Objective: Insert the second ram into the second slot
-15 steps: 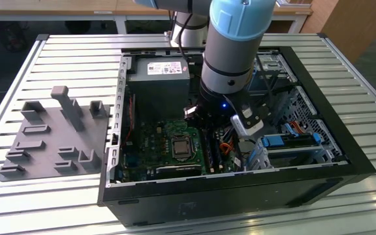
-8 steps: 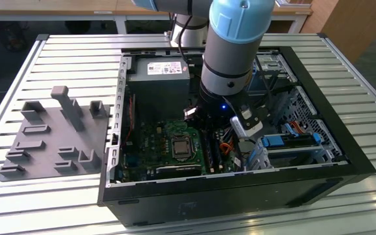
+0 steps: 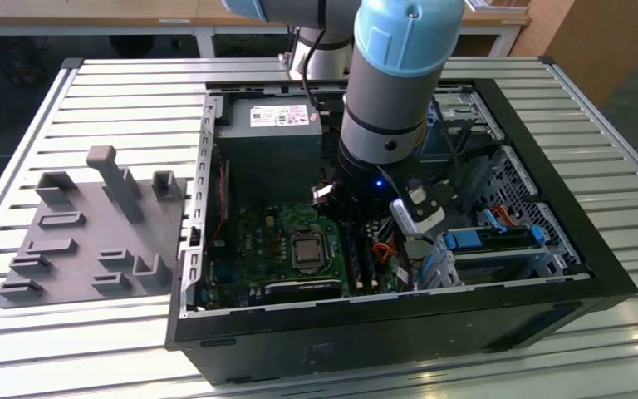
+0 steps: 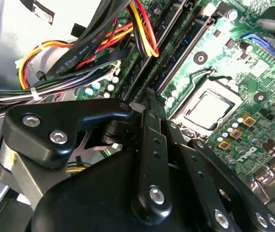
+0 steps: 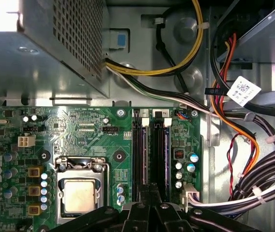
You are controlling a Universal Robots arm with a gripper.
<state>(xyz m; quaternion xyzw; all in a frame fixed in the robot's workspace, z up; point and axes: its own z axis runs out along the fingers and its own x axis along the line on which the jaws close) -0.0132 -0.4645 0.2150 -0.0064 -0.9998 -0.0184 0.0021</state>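
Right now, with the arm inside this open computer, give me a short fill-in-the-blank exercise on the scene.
1. The motherboard is ___ in colour.
2. The grey fixture plate lies to the exterior view's ___ of the computer case.
3. Beside the processor socket stand ___ memory slots.
Missing words: green; left; four.

Exterior view: high and well back, looking down on the open computer case (image 3: 585,274) lying on the slatted counter (image 3: 97,100).
First wrist view: close, facing straight onto the motherboard (image 5: 74,135).
Second wrist view: very close, slanted past the claw (image 4: 149,104).
Shared: the processor socket (image 5: 79,193) appears in all three views.
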